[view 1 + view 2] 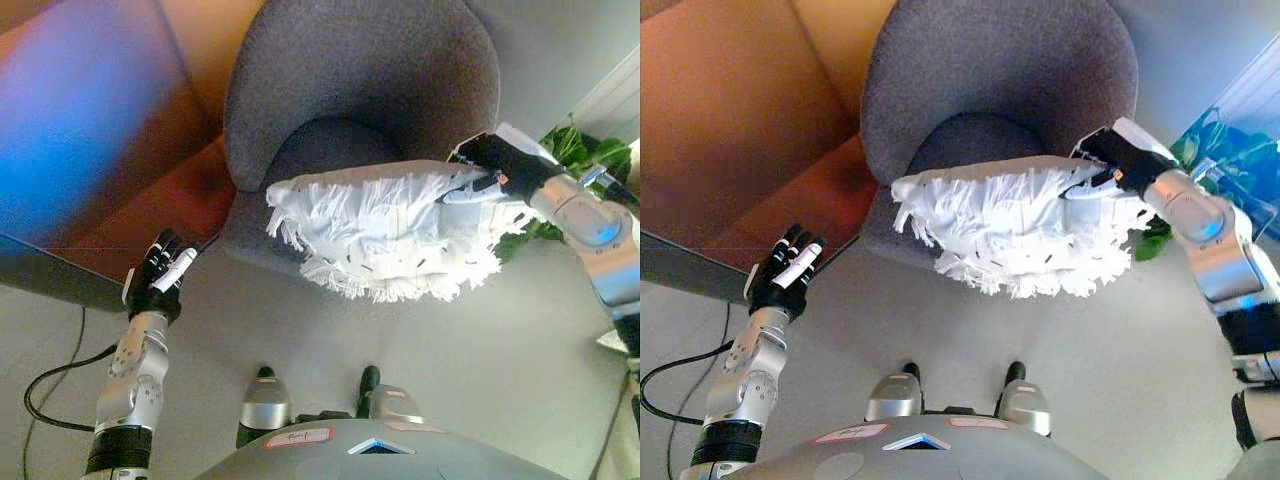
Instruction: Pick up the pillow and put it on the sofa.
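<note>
Gripping the white fringed pillow (390, 235) at its edge, the right hand (497, 160) holds it over the grey sofa (360, 90) seat front, while the left hand (160, 275), fingers straight, hangs apart.

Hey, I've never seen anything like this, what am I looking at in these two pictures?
Both pictures come from a two-eyed camera on a humanoid robot's head, looking down, so they show one scene from slightly different spots. The silver arms are the robot's own. Its right hand grips a white fringed pillow by one edge and holds it in the air over the front of a grey armchair. Its left hand hangs free, fingers relaxed, holding nothing. An orange-brown sofa stands to the left, and a green plant on the right.
</note>
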Tool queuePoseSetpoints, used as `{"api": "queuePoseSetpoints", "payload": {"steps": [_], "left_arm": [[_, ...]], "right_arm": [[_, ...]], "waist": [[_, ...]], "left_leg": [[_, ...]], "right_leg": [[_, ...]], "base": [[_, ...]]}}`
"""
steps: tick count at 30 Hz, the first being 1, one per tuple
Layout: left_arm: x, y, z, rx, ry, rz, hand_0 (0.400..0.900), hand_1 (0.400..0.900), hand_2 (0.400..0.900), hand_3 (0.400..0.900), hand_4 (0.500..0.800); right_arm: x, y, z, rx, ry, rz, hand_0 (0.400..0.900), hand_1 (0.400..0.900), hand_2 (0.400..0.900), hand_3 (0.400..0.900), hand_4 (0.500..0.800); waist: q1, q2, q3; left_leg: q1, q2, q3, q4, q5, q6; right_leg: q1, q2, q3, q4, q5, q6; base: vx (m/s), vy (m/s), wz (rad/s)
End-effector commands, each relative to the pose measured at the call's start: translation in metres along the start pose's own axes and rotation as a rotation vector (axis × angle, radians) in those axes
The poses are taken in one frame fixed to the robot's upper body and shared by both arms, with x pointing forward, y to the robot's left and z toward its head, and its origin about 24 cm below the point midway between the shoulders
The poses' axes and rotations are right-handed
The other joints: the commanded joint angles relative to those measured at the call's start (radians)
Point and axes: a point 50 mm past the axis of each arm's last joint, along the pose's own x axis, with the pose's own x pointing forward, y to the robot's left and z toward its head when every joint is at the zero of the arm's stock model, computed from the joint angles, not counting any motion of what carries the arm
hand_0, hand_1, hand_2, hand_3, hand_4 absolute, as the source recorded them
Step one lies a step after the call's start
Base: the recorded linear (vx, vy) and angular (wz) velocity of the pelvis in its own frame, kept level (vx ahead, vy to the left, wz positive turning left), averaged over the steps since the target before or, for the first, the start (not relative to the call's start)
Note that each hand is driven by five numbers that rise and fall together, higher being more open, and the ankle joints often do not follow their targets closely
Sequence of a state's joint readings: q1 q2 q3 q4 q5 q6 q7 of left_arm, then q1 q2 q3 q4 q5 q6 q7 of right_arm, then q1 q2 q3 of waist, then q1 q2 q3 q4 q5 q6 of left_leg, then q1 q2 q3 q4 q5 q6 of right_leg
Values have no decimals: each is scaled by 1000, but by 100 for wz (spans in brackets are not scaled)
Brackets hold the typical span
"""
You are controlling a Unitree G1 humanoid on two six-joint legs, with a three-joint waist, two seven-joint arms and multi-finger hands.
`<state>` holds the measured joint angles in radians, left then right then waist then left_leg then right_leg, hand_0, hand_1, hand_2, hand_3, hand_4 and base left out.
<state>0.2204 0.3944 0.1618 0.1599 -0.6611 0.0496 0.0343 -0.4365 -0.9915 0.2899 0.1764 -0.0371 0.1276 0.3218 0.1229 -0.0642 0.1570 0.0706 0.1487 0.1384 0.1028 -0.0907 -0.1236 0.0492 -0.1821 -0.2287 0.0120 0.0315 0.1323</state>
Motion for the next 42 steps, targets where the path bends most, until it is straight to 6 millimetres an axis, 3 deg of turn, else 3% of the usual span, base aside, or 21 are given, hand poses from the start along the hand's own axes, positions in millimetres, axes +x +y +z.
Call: {"api": "queuePoseSetpoints", "payload": {"steps": [1,6,10,11,12,13,18,25,35,42], "left_arm": [[0,-1,54,153,-173,-105,900,900,900,900,800],[0,-15,66,221,-195,-206,900,900,900,900,800],[1,-21,77,242,-219,-256,900,900,900,900,800],[2,-21,79,244,-226,-263,900,900,900,900,800],[1,-22,81,244,-233,-271,900,900,900,900,800],[1,-24,83,248,-243,-282,900,900,900,900,800],[2,-30,92,291,-271,-319,900,900,900,900,800],[-1,-31,87,301,-250,-339,900,900,900,900,800],[1,-39,80,297,-261,-379,900,900,900,900,800],[1,-46,73,259,-276,-397,900,900,900,900,800]], "right_arm": [[-3,-98,56,-49,-188,-264,400,400,400,400,500],[13,-123,54,-16,-123,-301,400,400,400,400,500],[20,-129,44,-7,-23,-312,400,400,400,400,500],[21,-128,40,-23,8,-305,598,598,598,598,619],[22,-129,37,-46,32,-314,857,857,857,857,774],[24,-129,33,-36,68,-325,900,900,900,900,800],[26,-134,25,18,148,-442,900,900,900,900,800],[29,-127,24,107,136,-533,900,900,900,900,800],[34,-107,29,216,45,-601,900,900,900,900,800],[27,-80,34,340,-72,-666,900,900,900,900,800]], "waist": [[71,-98,-71],[138,-129,-47],[175,-147,-24],[184,-151,-17],[190,-153,-10],[202,-157,-1],[234,-160,41],[232,-163,41],[185,-133,16],[119,-91,-10]], "left_leg": [[-69,33,-8,69,78,6],[-101,44,-45,74,76,2],[-128,53,-68,85,65,2],[-136,57,-73,90,63,1],[-144,60,-78,96,61,1],[-153,63,-87,101,59,1],[-180,82,-114,128,49,1],[-171,73,-116,124,51,14],[-116,67,-74,107,38,26],[-61,40,-42,23,56,44]], "right_leg": [[18,-58,-79,-78,100,34],[29,-56,-117,-81,105,39],[28,-58,-143,-80,111,45],[27,-59,-150,-80,112,46],[27,-59,-154,-80,113,47],[27,-58,-160,-81,115,48],[33,-44,-166,-79,115,47],[46,-45,-156,-81,112,46],[56,-63,-128,-81,120,47],[38,-63,-94,-77,128,43]], "base": [[66,-57,17],[49,-71,21],[21,-98,23],[11,-95,20],[4,-104,19],[0,-91,18],[-1,-98,15],[25,10,0],[-12,41,-15],[-63,72,-16]]}}
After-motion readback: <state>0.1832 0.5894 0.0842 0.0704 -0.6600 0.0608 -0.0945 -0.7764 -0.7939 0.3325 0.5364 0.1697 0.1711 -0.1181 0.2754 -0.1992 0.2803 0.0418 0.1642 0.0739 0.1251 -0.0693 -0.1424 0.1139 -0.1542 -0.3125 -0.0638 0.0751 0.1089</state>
